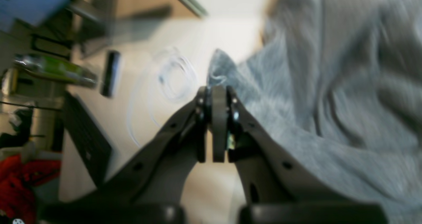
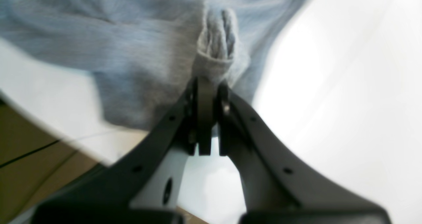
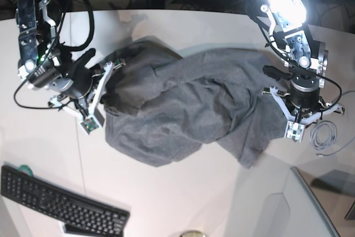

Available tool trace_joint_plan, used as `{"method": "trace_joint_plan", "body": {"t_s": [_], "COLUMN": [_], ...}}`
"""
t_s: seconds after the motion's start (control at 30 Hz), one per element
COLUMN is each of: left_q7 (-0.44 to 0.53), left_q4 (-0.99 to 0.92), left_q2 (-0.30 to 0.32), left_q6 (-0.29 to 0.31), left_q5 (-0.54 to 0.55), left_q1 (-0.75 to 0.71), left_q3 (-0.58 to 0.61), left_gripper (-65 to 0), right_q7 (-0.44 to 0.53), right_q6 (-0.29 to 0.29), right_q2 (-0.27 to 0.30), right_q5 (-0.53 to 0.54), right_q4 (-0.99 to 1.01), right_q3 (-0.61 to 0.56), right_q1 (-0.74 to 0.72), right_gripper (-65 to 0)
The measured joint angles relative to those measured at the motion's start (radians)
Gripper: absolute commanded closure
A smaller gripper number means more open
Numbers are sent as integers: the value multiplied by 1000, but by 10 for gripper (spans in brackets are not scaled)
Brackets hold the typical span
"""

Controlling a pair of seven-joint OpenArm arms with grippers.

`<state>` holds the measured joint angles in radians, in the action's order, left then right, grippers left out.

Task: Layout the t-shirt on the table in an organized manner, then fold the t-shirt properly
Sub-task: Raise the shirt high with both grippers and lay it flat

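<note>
**Both claws pinch the shirt, ready to spread it**

The left claw (image 1: 216,95) has its jaws pressed together on a corner of the shirt (image 3: 188,109), a small peak of grey cloth standing up just past the tips. The right claw (image 2: 207,92) is likewise pinching cloth: a bunched roll of folded edge pokes out between its jaws. In the base view the two arms sit at opposite ends of the garment, the right arm on that view's left and the left arm on its right.

The shirt lies on the surface (image 3: 183,203) as a rumpled heap stretched loosely between the two claws, with deep creases and overlapping folds through the middle. Which parts are sleeves, hem or neck cannot be told from here. A keyboard (image 3: 58,201) sits near the front corner of the surface, well apart from the cloth, and a coiled cable (image 3: 324,135) lies just beside the left arm.

By my reading the layout step is in hand: both ends are gripped, but the cloth is not yet flat, so folding has not begun. The next move likely calls for drawing the two claws apart and lifting a little, so the middle folds shake out, then lowering the cloth evenly. The blur in the left wrist view suggests motion. A thin pinch could slip if pulled hard.
</note>
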<state>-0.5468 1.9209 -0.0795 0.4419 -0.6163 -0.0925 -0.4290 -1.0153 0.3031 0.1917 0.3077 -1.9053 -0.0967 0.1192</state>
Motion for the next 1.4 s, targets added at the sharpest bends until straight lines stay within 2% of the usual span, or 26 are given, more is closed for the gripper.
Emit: {"method": "trace_joint_plan", "body": {"t_s": [0.03, 0.17, 0.3, 0.4, 0.53, 0.7, 0.8, 0.93, 1.03, 1.17, 1.3, 1.4], "left_q7": [-6, -136, -151, -159, -171, -169, -168, -161, -156, -157, -163, -163], "left_q4": [-3, -41, -152, -281, -478, -632, -648, -597, -495, -298, -129, -13], "left_q2": [-2, 4, 19, 16, 19, 15, 14, 16, 16, 18, 15, 19], "left_q6": [1, -5, -4, 1, 0, 1, 2, 0, -3, -4, 3, -5], "left_q5": [2, -4, 12, 13, 5, 11, 16, 12, 15, 14, 16, 95], "left_q1": [17, 149, 312, 412, 570, 735, 843, 956, 950, 805, 541, 319], "left_q3": [-4, 43, 129, 145, 140, 138, 136, 135, 135, 143, 142, 135], "left_gripper": [0, 0, 0, 0, 0, 0, 0, 0, 0, 0, 0, 0], "right_q7": [-7, -36, -37, -42, 48, 162, 233, 258, 275, 147, 101, 84], "right_q6": [0, 0, 0, 0, 3, 0, 3, 3, 3, 0, 4, 3], "right_q2": [13, 44, 71, 86, 114, 165, 196, 247, 271, 270, 251, 185], "right_q5": [1, 9, 8, 10, 21, 2, 3, 13, 11, 16, 16, 8], "right_q4": [0, 37, 171, 294, 447, 626, 658, 607, 483, 313, 142, 39], "right_q3": [2, 3, 2, 1, 0, -1, -2, 4, 78, 182, 280, 370], "right_q1": [-22, -150, -291, -412, -577, -739, -822, -954, -975, -902, -632, -349], "right_gripper": [-2, -2, -2, -2, -2, -2, -2, -2, -2, -2, -2, -2]}}
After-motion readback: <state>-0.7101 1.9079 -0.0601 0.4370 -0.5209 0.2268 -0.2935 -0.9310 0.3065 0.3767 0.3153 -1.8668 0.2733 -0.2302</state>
